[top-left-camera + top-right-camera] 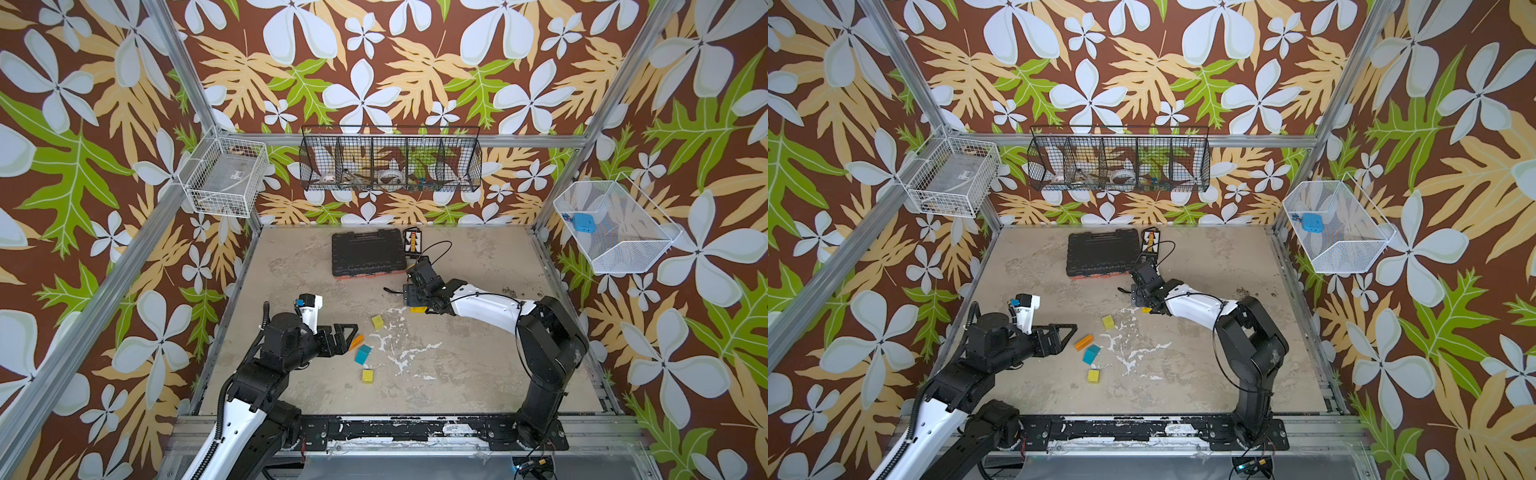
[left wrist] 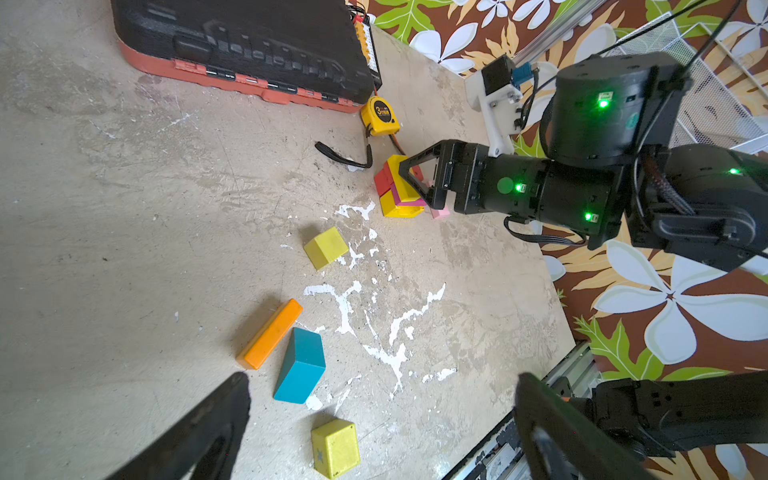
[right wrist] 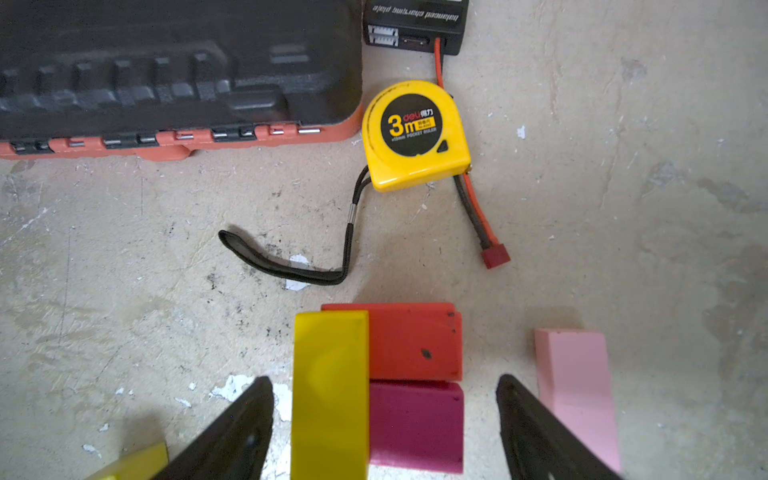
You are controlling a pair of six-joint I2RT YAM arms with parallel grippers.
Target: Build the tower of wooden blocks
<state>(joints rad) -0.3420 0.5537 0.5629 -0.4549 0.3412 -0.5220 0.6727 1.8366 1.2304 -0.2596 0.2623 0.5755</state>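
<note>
Four loose painted wooden blocks on the mottled grey table in both top views: pale yellow cube, orange bar, teal block, second yellow cube. Just beside the orange bar, left gripper, jaws spread wide, empty. Farther back, right gripper low over the tower, near the flat black tool case; only a yellow edge of the tower showing beneath the arm.

Left wrist view: the four loose pieces ahead of the spread left fingers. Beyond them, tower of yellow, red and magenta layers straddled by the right gripper; small pink block by its base, touching or not, cannot tell. Yellow round tape measure past it, at the case's corner.

Right wrist view: right fingers parted on either side of the tower, a thin gap at each, grasping nothing. Yellow bar nearest the lens, overlapping red block and magenta block. Pink block apart from these, outside one finger.
</note>
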